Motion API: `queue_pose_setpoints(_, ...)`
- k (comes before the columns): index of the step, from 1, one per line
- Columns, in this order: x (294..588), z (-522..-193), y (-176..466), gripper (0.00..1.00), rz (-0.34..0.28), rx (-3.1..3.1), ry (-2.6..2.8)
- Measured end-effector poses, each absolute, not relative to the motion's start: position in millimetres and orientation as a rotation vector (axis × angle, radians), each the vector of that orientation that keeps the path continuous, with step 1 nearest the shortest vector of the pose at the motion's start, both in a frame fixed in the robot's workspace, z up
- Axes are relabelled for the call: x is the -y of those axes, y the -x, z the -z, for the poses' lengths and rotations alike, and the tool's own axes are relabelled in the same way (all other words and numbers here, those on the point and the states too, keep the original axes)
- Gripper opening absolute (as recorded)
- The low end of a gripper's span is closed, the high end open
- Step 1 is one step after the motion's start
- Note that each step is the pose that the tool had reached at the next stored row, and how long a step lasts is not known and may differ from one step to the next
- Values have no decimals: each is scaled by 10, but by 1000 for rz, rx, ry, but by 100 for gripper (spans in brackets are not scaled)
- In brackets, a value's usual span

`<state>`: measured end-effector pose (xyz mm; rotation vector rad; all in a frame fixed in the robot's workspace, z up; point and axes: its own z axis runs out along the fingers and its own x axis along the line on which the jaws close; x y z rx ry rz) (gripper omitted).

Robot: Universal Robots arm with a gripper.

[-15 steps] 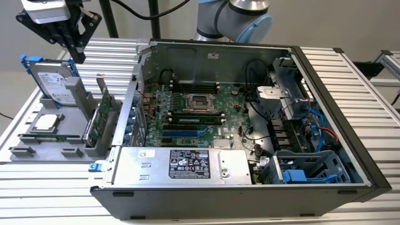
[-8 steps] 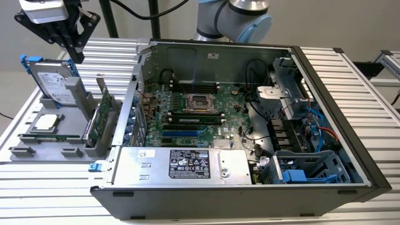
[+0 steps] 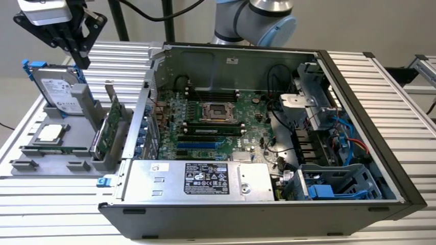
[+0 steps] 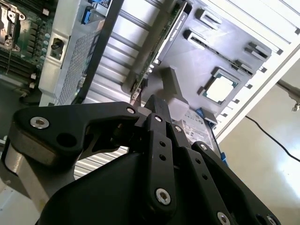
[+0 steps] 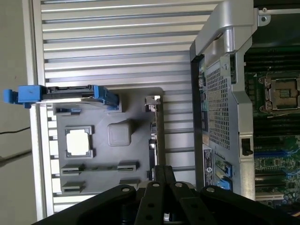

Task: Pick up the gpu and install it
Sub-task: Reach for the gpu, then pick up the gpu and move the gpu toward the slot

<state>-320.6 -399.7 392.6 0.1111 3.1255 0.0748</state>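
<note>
Pincer: the pincer (image 3: 81,62) hangs high over the far end of the gray holder (image 3: 41,166). It points down, well clear of everything.
Pincer state: narrow. The fingers look drawn together in both wrist views (image 4: 157,107) (image 5: 163,171), with nothing between them.
Gpu, place: the gpu (image 3: 109,130) stands on edge in a slot of the holder. That slot is on the side nearest the computer case (image 3: 238,224). It is not yet picked up.
Gpu from the pincer: lower, and toward the exterior view's right.
Long axis: it runs alongside the case's near wall, with the silver bracket (image 3: 109,98) upright at the far end. The first wrist view shows the card's thin top edge (image 5: 152,140). The pincer seems roughly in line with that edge, though still some way above it.
Neighbour: the hard drive (image 3: 58,94) with blue rails stands just beside the card's bracket end. It lies less directly under the pincer than the card does.
Further out: a processor chip (image 3: 51,133) lies flat in the holder. The motherboard (image 3: 218,127) lies exposed in the case. All of it rests on the slatted counter (image 3: 41,204).
</note>
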Motion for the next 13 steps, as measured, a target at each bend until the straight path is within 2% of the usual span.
queue_pose_setpoints(13, 3997, -3926, 3209, 0, -75, -3126, -111)
